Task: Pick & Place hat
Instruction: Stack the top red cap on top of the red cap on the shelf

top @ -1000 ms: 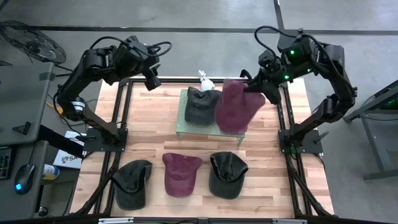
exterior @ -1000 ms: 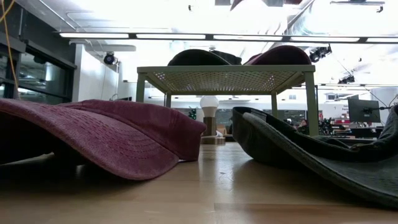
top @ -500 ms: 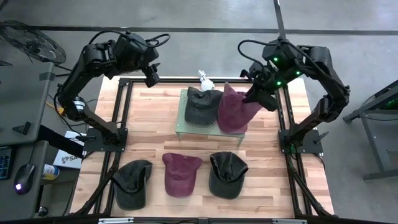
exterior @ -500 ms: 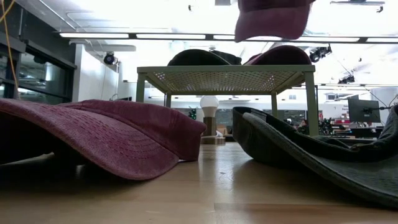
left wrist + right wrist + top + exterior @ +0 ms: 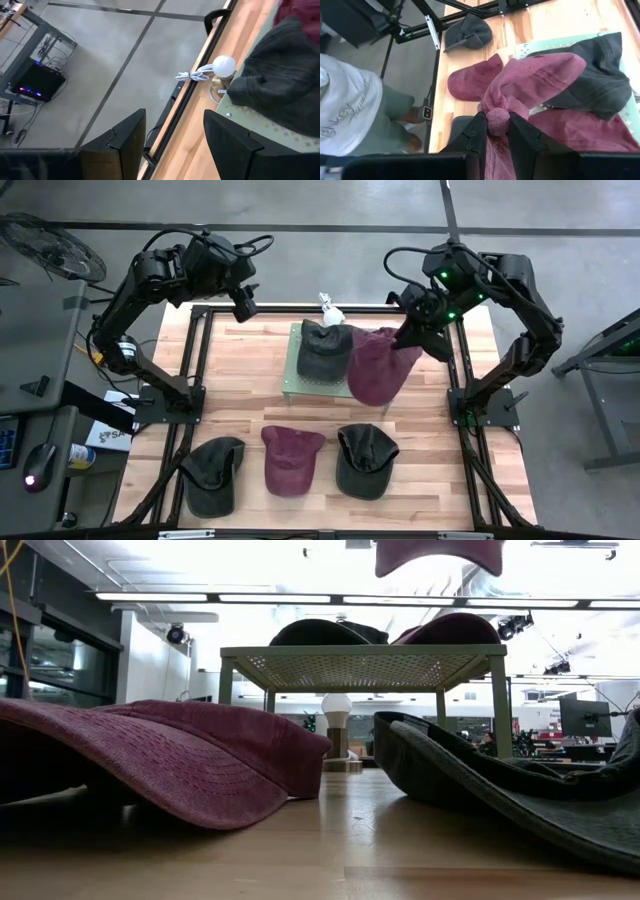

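One soft maroon cloth cap [image 5: 379, 365] is held in the air over the right part of the pale green perforated metal stand [image 5: 295, 360]. It is pinched by the right gripper [image 5: 495, 131], whose fingers are pressed together on a fold of the fabric. A dark grey cap [image 5: 323, 348] already lies on the stand. The placing step is judged to be in hand; next, the cap must be lowered beside the grey one and released. The left gripper [image 5: 172, 135] waits spread and empty behind the stand's left corner.
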`<state>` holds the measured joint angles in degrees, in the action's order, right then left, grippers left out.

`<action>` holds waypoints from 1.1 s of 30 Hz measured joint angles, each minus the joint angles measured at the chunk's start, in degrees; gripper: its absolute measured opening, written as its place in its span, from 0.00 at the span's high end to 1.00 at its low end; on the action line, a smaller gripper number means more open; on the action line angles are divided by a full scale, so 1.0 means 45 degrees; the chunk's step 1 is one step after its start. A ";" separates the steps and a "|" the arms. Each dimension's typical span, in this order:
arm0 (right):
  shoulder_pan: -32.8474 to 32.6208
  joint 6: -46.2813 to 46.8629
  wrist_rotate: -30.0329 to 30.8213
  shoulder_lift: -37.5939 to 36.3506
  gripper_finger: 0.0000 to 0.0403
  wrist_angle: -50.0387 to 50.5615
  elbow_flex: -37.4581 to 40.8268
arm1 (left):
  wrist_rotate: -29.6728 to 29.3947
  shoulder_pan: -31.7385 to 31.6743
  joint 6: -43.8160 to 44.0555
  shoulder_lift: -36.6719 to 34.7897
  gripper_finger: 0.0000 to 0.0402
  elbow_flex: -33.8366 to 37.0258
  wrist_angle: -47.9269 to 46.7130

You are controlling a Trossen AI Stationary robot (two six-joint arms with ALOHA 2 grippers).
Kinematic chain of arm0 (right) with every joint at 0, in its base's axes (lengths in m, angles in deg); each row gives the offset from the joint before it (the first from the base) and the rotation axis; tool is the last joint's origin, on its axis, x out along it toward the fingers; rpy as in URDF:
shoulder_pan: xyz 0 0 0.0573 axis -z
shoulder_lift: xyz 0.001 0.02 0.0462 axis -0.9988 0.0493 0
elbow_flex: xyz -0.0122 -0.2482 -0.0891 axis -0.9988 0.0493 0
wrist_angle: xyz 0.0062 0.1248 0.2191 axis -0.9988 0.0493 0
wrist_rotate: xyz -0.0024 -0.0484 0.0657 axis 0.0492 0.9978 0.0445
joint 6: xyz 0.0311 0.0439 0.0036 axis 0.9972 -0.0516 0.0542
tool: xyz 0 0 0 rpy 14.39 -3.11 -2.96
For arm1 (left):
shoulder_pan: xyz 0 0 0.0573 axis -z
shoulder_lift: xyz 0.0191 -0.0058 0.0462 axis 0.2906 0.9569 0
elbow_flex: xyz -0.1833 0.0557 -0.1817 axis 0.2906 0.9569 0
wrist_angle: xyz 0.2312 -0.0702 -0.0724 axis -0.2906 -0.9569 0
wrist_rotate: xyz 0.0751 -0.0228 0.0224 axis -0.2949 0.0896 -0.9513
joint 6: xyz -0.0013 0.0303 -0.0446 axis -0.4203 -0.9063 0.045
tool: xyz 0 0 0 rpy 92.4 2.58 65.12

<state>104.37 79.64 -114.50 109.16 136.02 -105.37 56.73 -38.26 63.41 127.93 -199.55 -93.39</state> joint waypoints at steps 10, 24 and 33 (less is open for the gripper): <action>0.0034 -0.2185 -0.0731 0.0193 0.88 0.0005 -0.0010 | 0.0028 0.0000 0.0087 0.0000 0.52 0.0000 0.0005; 0.0705 -0.3337 -0.0953 0.0204 0.88 0.0005 -0.0010 | 0.0446 0.0000 0.0660 0.0005 0.52 0.0000 0.0000; 0.0855 -0.3646 -0.1295 0.0003 0.88 0.0000 -0.0005 | 0.0446 0.0000 0.0934 0.0005 0.52 0.0000 -0.0005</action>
<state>108.21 63.23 -120.33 109.18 136.02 -105.39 58.74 -38.26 67.61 127.96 -199.55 -93.41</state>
